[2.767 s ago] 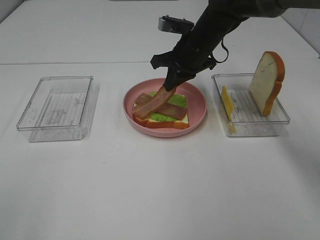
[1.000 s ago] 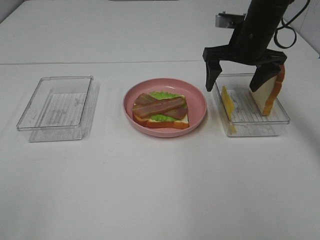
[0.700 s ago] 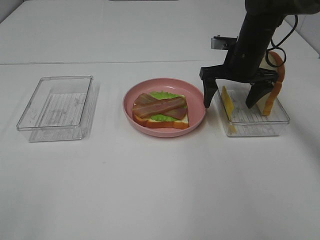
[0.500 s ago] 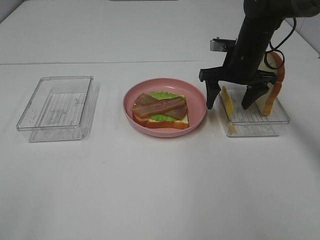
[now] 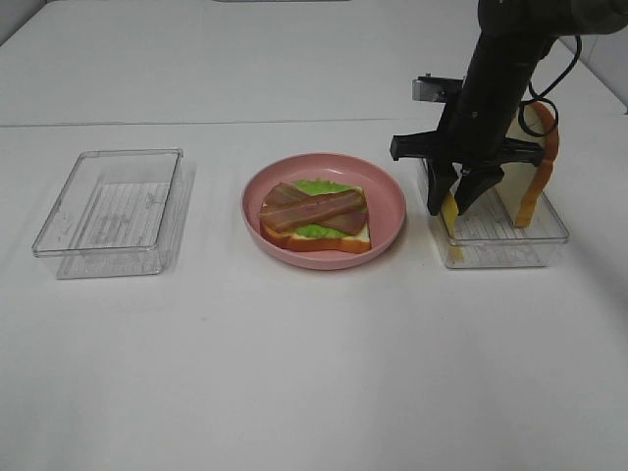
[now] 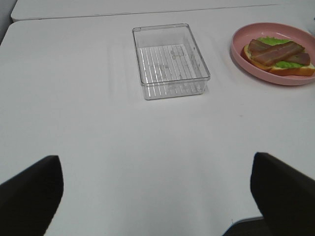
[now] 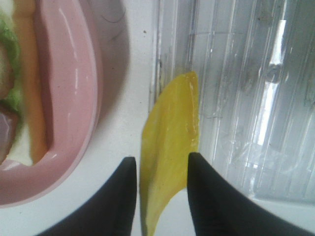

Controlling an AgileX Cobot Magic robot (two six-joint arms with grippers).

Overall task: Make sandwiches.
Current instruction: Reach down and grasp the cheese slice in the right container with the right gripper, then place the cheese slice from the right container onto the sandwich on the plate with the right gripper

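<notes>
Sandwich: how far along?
Done: bread slice, lettuce leaf and crossed bacon strips stacked on the pink plate. Right now: right gripper is closing on the cheese slice, not yet lifted from the clear tray. Left: cheese, then the second bread slice standing there.

Bright and even, lit from above. Only soft, faint shadows on the white table (image 5: 294, 373), just beside the clear trays (image 5: 108, 211). Small shiny spots on the pink plate (image 7: 69, 88) and the right tray (image 7: 246, 98). A bit blurry up close on the yellow cheese slice (image 7: 170, 128).

Sandwich (image 5: 316, 218) half-built, flat — cheese (image 5: 448, 210) & bread (image 5: 531, 196) upright.
</notes>
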